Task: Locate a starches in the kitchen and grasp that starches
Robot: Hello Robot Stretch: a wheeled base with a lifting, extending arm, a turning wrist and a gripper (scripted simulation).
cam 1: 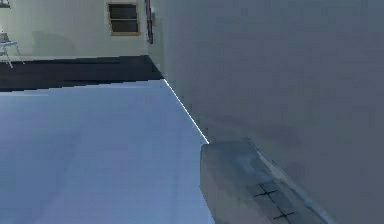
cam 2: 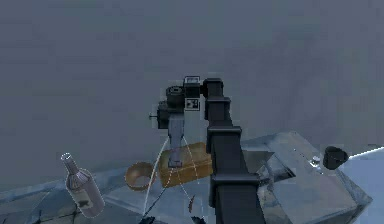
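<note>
Tool (cam 2: 178,152) placement decides this step: its thin fingers hang from the far end of the arm (cam 2: 228,150) at a flat brown slab (cam 2: 202,163) lying on the surface (cam 2: 345,185). We cannot tell whether they touch it, how they stand, or whether the tool has hold of anything. By shape and colour we judge the slab, perhaps bread, to be the starch we want. A round brown thing (cam 2: 139,176) just beside it, toward the arm side view's left, is a second candidate. To grasp well, we set the fingers across the slab's narrower side, low enough to meet its flanks rather than its top, then lift straight up. We keep the wrist away from the glass bottle (cam 2: 82,187) farther left, which looks easy to tip; the dark cup (cam 2: 333,157) stands well apart.
</note>
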